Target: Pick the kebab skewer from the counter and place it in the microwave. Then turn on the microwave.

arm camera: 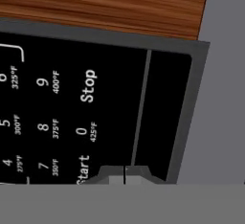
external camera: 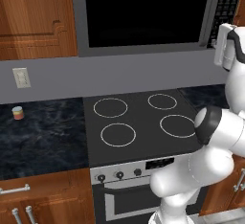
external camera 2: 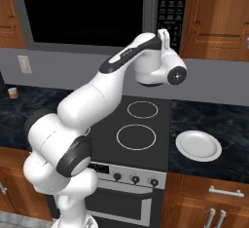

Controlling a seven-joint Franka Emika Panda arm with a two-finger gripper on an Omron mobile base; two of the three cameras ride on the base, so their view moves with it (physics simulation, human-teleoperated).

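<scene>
– Hand, state?
– Closed, with both fingertips pressed together and nothing between them.
– Where?
– Up at the microwave, on its right end, pointed at the black keypad strip. Seen from the hand camera, tips just beside the word "Start", right at the seam between keypad and grey frame. Cannot tell whether touching the panel or just short of it.
– Anything else readable on that keypad?
– "Stop" further along from "Start", plus digits 0, 4, 5, 7, 8 and 9 with small temperature labels beside them.
– Microwave door?
– Shut flush in its grey frame. Glass wholly black, so nothing inside to be made out.
– Kebab skewer, then?
– Cannot tell; hidden if behind that dark door.
– Below the microwave?
– Flat black stovetop with 4 white rings, directly under it, and an oven front with 6 knobs lower still.
– And the worktop?
– Dark marbled stone running out to both sides beneath the microwave. Below and well to the microwave's left, 1 small striped yellow-red cylinder, upright near the wall. Below and to the microwave's right, 1 bare white plate, lying flat just beside the stovetop.
– Around the microwave itself?
– Wooden cabinet doors on either side, grey wall underneath, and a white wall outlet below its left end.
</scene>
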